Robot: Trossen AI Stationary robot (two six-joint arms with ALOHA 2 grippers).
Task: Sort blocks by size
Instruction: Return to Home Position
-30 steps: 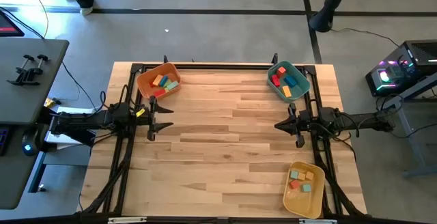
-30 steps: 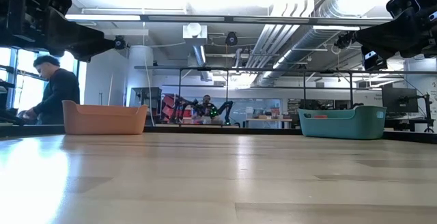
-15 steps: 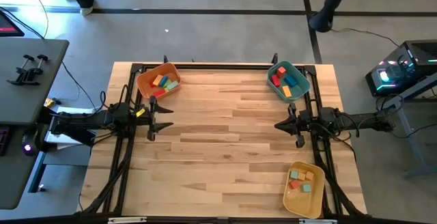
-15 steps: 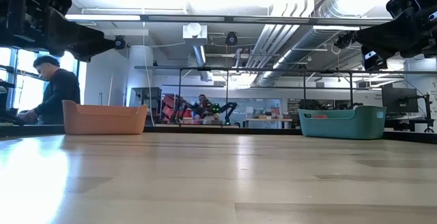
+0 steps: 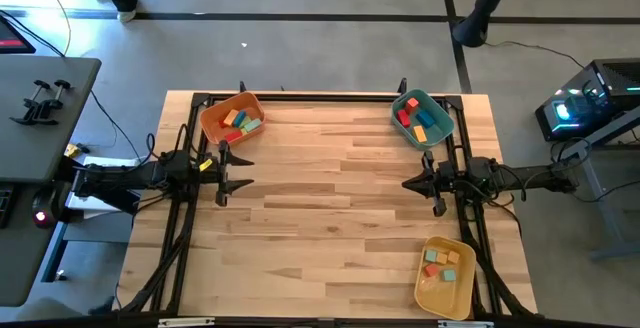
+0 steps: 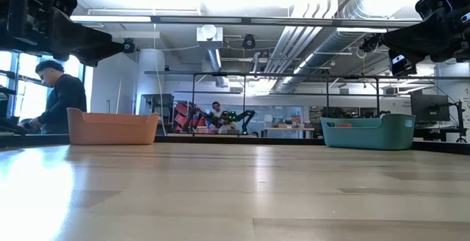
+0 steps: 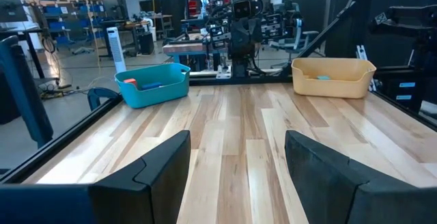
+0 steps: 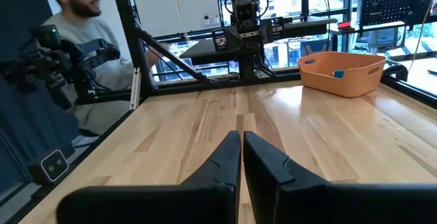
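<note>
The blocks lie inside three bins: several in the orange bin at the far left, several in the teal bin at the far right, several in the yellow bin at the near right. My left gripper hangs open and empty at the table's left edge; its own view shows the fingers wide apart. My right gripper hangs shut and empty at the right edge; its fingers meet.
Black frame rails run along the table's left, right and far edges. The middle of the wooden table holds no objects. A person sits beyond the table's left side. A grey side table with clamps stands left of the table.
</note>
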